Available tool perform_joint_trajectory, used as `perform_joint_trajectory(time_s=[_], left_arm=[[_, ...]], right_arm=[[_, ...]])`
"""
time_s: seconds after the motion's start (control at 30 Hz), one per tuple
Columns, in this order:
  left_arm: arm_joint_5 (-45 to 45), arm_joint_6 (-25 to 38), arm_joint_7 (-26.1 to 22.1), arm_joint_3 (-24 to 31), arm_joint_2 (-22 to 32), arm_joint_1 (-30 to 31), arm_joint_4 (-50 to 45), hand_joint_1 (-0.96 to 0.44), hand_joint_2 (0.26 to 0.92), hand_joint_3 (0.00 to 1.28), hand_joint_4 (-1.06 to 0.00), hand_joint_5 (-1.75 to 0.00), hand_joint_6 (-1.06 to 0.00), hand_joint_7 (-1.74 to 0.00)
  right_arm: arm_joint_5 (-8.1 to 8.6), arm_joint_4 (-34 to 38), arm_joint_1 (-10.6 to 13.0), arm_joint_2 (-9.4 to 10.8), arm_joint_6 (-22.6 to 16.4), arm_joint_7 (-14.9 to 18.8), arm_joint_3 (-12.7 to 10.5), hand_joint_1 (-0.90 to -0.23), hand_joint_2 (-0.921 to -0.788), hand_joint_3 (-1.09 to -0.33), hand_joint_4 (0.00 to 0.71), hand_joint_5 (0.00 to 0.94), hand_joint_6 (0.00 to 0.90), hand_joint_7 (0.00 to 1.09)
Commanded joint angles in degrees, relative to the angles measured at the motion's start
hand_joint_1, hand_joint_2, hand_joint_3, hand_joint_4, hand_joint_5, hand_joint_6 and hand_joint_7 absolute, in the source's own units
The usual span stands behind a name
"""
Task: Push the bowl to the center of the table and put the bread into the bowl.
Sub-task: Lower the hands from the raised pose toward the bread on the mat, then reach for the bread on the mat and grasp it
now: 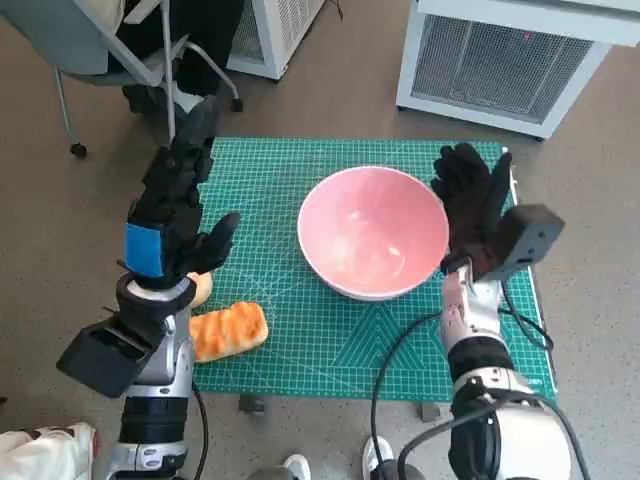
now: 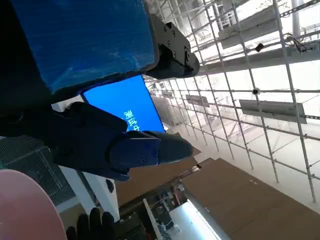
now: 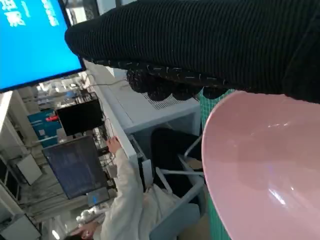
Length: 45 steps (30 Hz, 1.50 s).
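Observation:
A large pink bowl (image 1: 372,232) sits empty on the green cutting mat (image 1: 290,330), a little right of its middle. My gloved right hand (image 1: 471,205) stands flat against the bowl's right rim, fingers stretched upward; the right wrist view shows the bowl (image 3: 265,175) right beside the glove (image 3: 210,45). The bread (image 1: 228,331), an orange-brown loaf, lies near the mat's front left corner. My left hand (image 1: 178,215) hovers raised above the mat's left edge, fingers spread, holding nothing. In the left wrist view the left hand (image 2: 85,100) points up at a ceiling, with the bowl's rim (image 2: 25,210) in a corner.
A small tan object (image 1: 201,289) peeks out under my left wrist, beside the bread. White ventilated cabinets (image 1: 500,60) stand behind the table. A chair (image 1: 110,50) and a seated person are at the back left. A person at a desk (image 3: 125,200) shows in the right wrist view.

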Motion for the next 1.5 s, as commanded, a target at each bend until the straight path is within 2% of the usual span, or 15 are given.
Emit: perform_joint_trajectory(time_s=[0.03, 0.23, 0.43, 0.63, 0.77, 0.9, 0.97, 1.1, 1.27, 1.5], left_arm=[[-0.2, 1.2, -0.3, 0.9, 1.8, 2.7, -3.1, -0.65, 0.921, 0.39, -0.19, 0.0, -0.35, 0.0], [2.0, 3.2, -1.0, 2.0, 5.7, 6.6, -6.9, -0.65, 0.921, 0.39, -0.18, 0.0, -0.37, -0.01], [7.6, 7.9, -2.3, 3.2, 12.6, 11.7, -12.6, -0.66, 0.921, 0.4, -0.18, 0.0, -0.36, 0.0], [12.6, 17.2, -5.8, 3.8, 20.3, 17.2, -20.6, -0.67, 0.921, 0.34, -0.18, 0.0, -0.33, 0.0], [16.0, 25.5, -9.3, 3.6, 25.3, 20.0, -26.1, -0.66, 0.921, 0.26, -0.17, 0.0, -0.32, 0.0], [21.3, 32.9, -11.8, 2.1, 28.8, 21.8, -30.9, -0.64, 0.921, 0.19, -0.17, 0.0, -0.32, -0.01], [23.2, 35.4, -12.7, 1.3, 29.8, 22.2, -32.6, -0.64, 0.921, 0.18, -0.17, 0.0, -0.32, -0.01], [27.7, 40.1, -14.3, -1.7, 30.8, 22.6, -34.5, -0.64, 0.921, 0.15, -0.16, 0.0, -0.32, -0.01], [31.7, 43.6, -14.1, -5.3, 29.9, 22.5, -34.8, -0.64, 0.921, 0.11, -0.17, -0.01, -0.31, 0.0], [39.2, 48.0, -13.4, -10.8, 28.7, 21.3, -33.7, -0.63, 0.92, 0.06, -0.2, -0.01, -0.32, 0.0]], right_arm=[[-0.38, 0.4, 0.3, -0.2, 0.3, -0.3, 0.2, -0.573, -0.921, -0.842, 0.164, 0.0, 0.093, 0.36], [-0.93, -0.8, -0.2, -1.0, -4.3, 1.3, 1.1, -0.59, -0.921, -0.837, 0.163, 0.0, 0.084, 0.37], [-0.6, -3.6, -0.5, -1.5, -13.8, 5.6, 2.6, -0.575, -0.921, -0.845, 0.168, 0.004, 0.013, 0.51], [1.23, -7.9, -0.8, -2.0, -23.2, 12.7, 3.6, -0.558, -0.921, -0.852, 0.194, 0.016, 0.0, 0.59], [1.13, -12.1, -0.4, -2.5, -29.3, 15.8, 5.3, -0.556, -0.921, -0.856, 0.22, 0.028, -0.001, 0.64], [1.94, -16.8, 0.3, -3.2, -34.1, 19.8, 7.6, -0.552, -0.921, -0.856, 0.235, 0.037, -0.001, 0.67], [2.58, -18.4, 0.6, -3.6, -35.3, 21.5, 8.5, -0.552, -0.921, -0.85, 0.238, 0.038, -0.001, 0.67], [4.93, -21.7, 1.5, -4.6, -36.9, 25.9, 10.7, -0.563, -0.921, -0.832, 0.241, 0.041, -0.001, 0.65], [6.14, -24.5, 2.7, -5.2, -37.6, 28.0, 12.4, -0.579, -0.921, -0.824, 0.243, 0.044, -0.001, 0.64], [5.17, -27.5, 4.4, -5.0, -38.4, 26.4, 13.7, -0.57, -0.921, -0.824, 0.243, 0.048, -0.001, 0.64]])
